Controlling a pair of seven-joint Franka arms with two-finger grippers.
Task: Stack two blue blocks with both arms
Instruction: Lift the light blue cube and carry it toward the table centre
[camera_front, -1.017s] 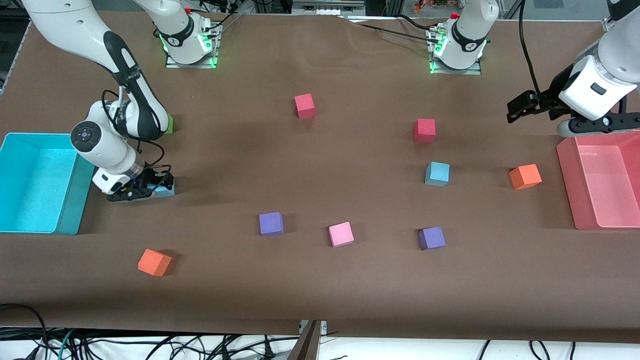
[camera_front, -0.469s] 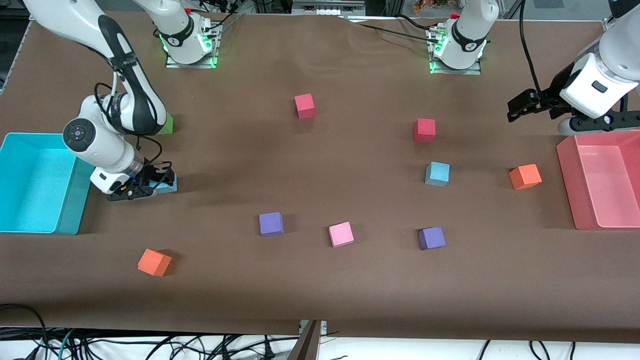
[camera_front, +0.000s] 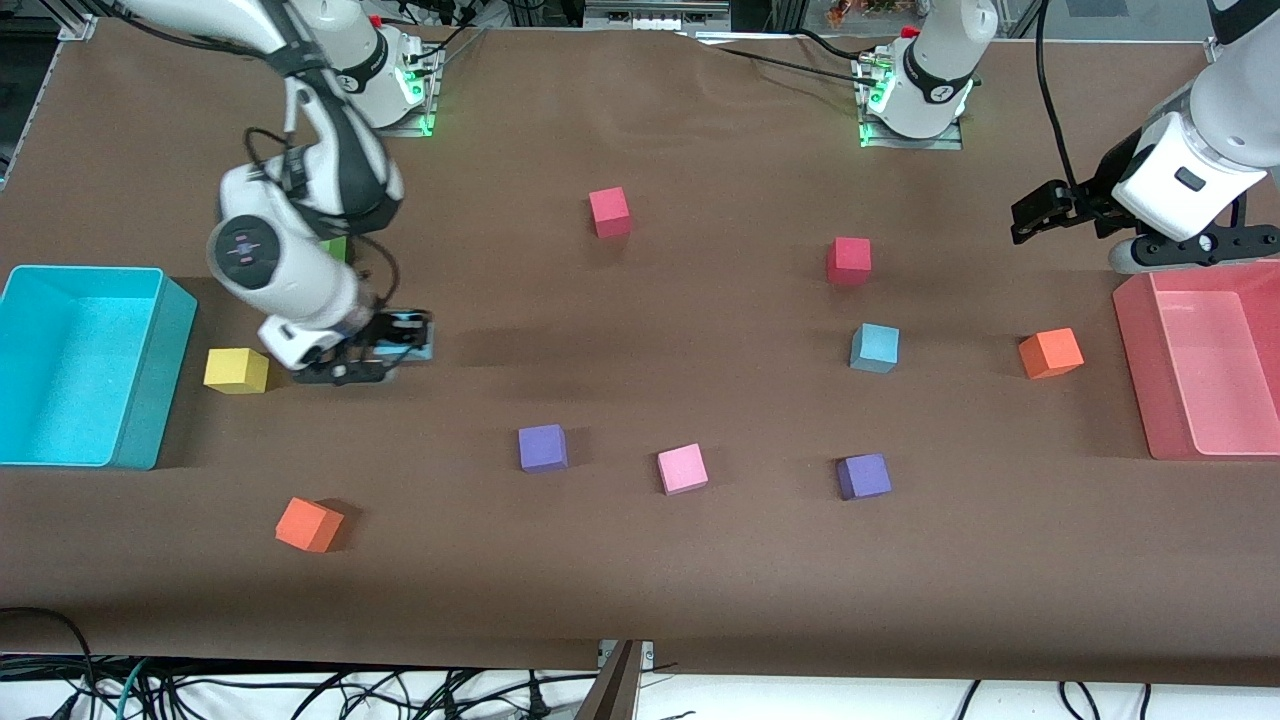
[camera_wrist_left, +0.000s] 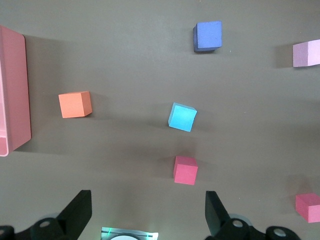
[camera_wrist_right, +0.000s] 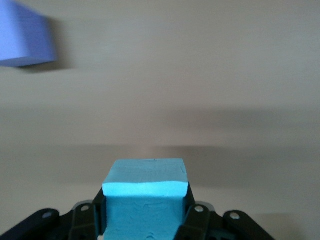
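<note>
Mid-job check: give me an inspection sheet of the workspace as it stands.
Surface: brown table cover, flat.
Job's things: one blue block shut in the right gripper, lifted; second blue block on the table, untouched.
Clutter: two red cubes, two purple, two orange, one pink, one yellow, a green one partly hidden; cyan bin, pink bin.
Grippers: left gripper open, waiting beside the pink bin.
Cables: bundles below the table edge.
Surroundings: equipment behind the far table edge, a metal stand at the near edge.
</note>
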